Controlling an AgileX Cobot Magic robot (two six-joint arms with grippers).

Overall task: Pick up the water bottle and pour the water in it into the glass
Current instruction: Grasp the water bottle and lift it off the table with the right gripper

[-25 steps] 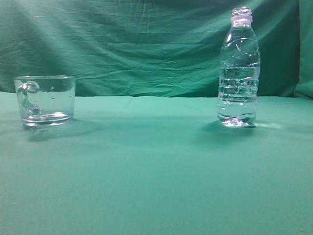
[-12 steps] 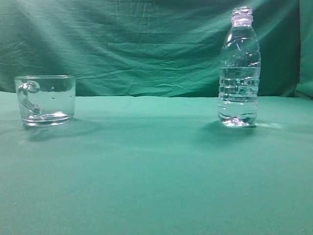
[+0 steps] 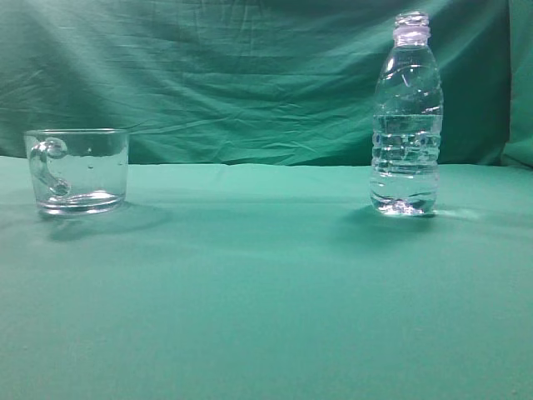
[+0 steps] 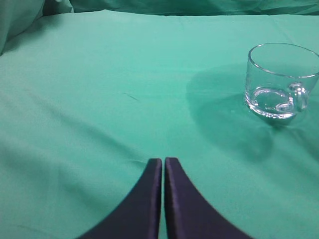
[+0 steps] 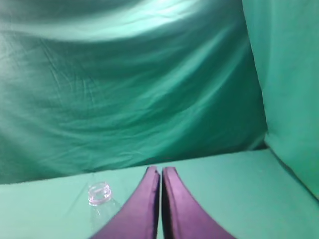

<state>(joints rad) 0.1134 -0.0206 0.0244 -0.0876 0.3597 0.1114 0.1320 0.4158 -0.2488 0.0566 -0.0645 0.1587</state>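
Note:
The water bottle [image 3: 406,117] stands upright and capless at the right of the green table, with clear water [image 3: 405,162] up to about its ribbed middle. The glass [image 3: 77,170], a short clear mug with a small handle, stands at the left and looks empty. No gripper shows in the exterior view. In the left wrist view my left gripper [image 4: 163,162] is shut and empty, with the glass [image 4: 279,80] ahead to its right. In the right wrist view my right gripper [image 5: 160,172] is shut and empty, and the bottle's open neck [image 5: 98,193] lies to its left.
A green cloth covers the table [image 3: 266,292], and a wrinkled green backdrop [image 3: 225,75] hangs behind it. A green side curtain [image 5: 289,89] hangs to the right of my right gripper.

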